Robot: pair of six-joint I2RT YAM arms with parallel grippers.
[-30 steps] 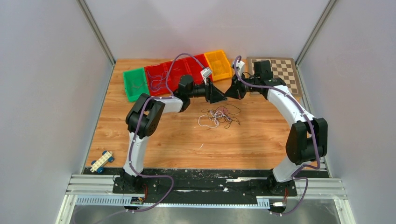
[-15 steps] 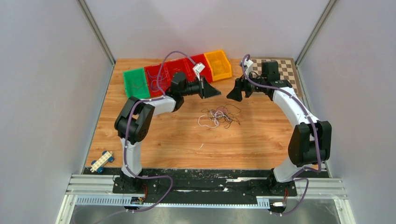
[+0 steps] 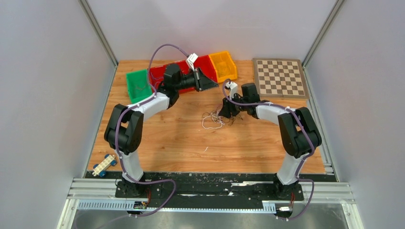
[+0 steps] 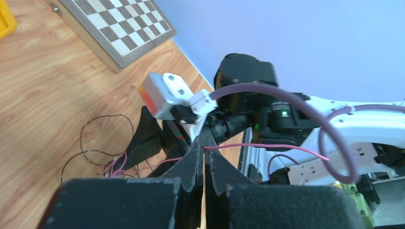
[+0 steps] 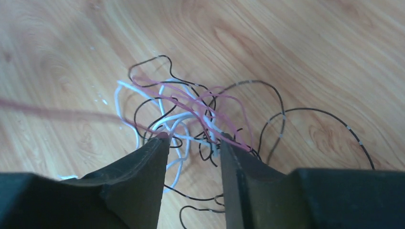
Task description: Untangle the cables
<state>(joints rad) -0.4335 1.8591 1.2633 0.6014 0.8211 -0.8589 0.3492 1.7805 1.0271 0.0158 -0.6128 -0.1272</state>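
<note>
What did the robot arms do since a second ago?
The two grippers were meeting above the table. The left gripper pulled back toward the red bins, shut on a pink cable. The right gripper swung down, open, over the cable tangle. The tangle, chessboard and toy car stayed put.

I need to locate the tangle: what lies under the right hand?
The tangle of pink, white and black wires lies on the table beneath the open right hand. Its fingers cover the tangle's near strands.
</note>
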